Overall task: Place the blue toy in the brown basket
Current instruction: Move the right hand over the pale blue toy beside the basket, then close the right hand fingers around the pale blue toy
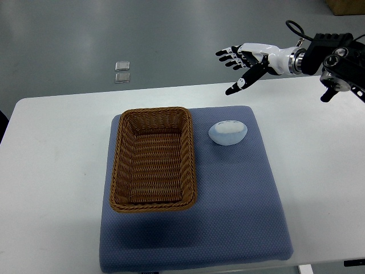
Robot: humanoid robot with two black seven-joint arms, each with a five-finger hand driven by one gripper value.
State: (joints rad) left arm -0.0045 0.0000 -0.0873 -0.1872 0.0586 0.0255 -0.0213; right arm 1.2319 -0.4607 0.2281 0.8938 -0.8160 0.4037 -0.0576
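White table (51,171) fills most of the frame, with grey floor beyond it at the top and two small clear squares (122,72) on that floor, upper left. On the table lies a blue mat (239,228). A brown basket (153,159) sits on the mat's left half, nothing inside it. Just to its right on the mat, apart from the rim, rests the blue toy (228,133). Right hand (244,61) hovers at upper right, fingers spread and holding nothing, well apart from the toy
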